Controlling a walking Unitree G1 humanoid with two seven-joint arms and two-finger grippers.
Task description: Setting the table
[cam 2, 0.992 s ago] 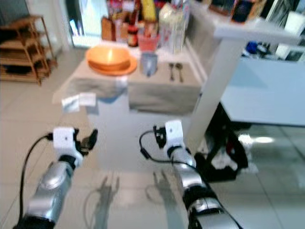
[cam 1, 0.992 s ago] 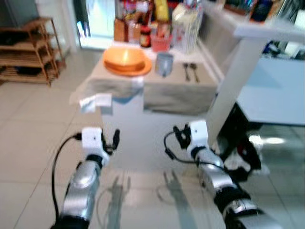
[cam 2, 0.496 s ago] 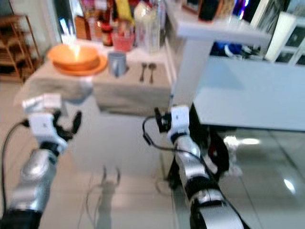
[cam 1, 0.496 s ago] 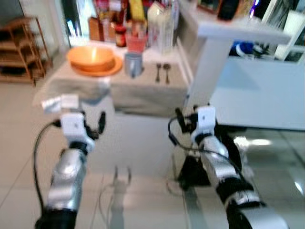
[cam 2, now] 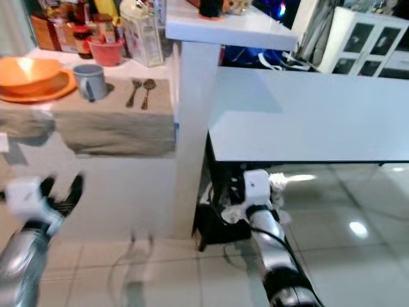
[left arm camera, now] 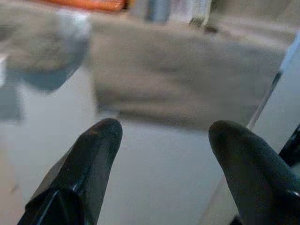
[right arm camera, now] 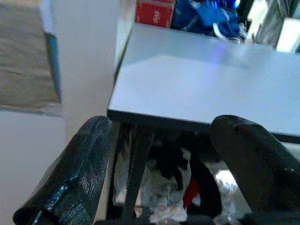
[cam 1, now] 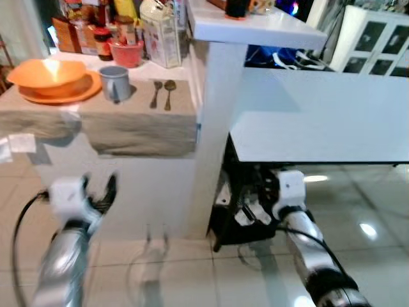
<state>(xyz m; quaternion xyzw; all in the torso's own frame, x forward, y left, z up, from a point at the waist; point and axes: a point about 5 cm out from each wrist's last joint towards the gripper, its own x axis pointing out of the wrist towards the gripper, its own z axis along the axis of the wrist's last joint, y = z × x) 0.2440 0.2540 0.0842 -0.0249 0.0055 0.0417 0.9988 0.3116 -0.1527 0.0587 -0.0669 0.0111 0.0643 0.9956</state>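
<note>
Left claw (cam 1: pixel 102 195) low in front of the counter (cam 1: pixel 137 125), fingers (left arm camera: pixel 89 161) spread wide, holding nothing; it aims at the cloth (left arm camera: pixel 178 79) hanging over the counter's front edge. Arm blurred in the eye views.

On the counter, left to right: orange bowl (cam 1: pixel 50 71) sitting in an orange plate (cam 1: pixel 83 86), plate partly cut off at frame edge; grey mug (cam 1: pixel 116 83) just beside the plate; fork (cam 1: pixel 155 94) and spoon (cam 1: pixel 169 93) side by side, near-parallel, long axes running front to back, heads toward the far side, handles toward the robot. Behind them a red cup (cam 1: pixel 128 54), jars and a clear container (cam 1: pixel 162 39), labels too blurred to read.

White post (cam 1: pixel 214 128) next, then a white tabletop (cam 1: pixel 319 109).

Right claw (cam 2: pixel 233 208) low under the tabletop's near edge, fingers (right arm camera: pixel 79 173) wide apart, empty. Dark clutter (right arm camera: pixel 173 187) under there, can't make out what.
</note>
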